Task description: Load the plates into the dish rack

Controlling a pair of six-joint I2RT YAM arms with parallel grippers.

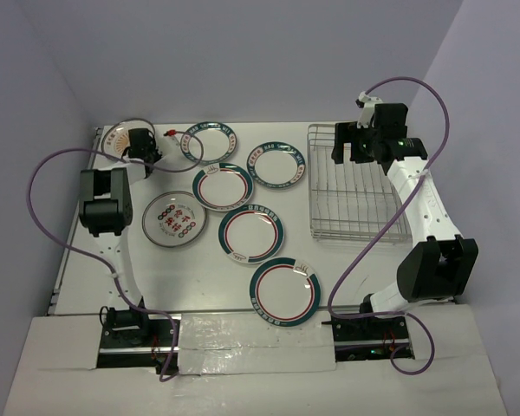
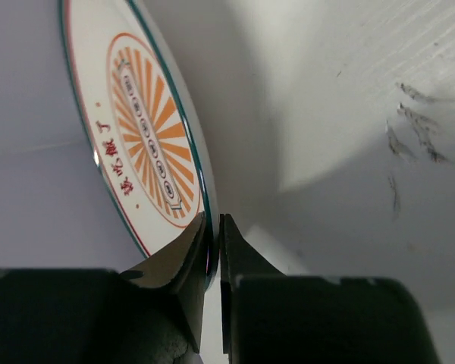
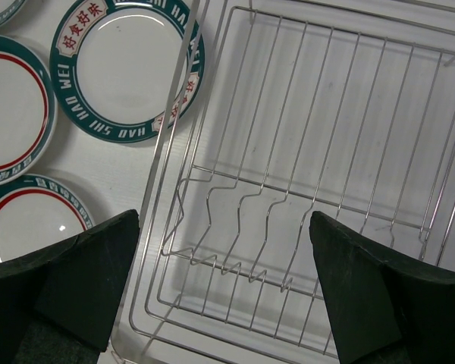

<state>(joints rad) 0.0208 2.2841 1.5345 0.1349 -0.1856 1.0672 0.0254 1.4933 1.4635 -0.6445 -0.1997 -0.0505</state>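
The plate (image 2: 140, 121) rim sits pinched inside the left pincer (image 2: 214, 224).

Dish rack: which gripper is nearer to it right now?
Right. The right gripper hangs open above the far end of the dish rack. The left gripper is across the table near the far left corner, shut on the rim of a sunburst-patterned plate.

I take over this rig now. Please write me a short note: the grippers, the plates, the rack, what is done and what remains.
The left gripper is shut on the rim of the sunburst plate, at the far left of the table.
The right gripper is open, above the dish rack.
The six other plates lie flat, left of the rack.
Done: nothing is in the rack yet.
Left: all seven plates.
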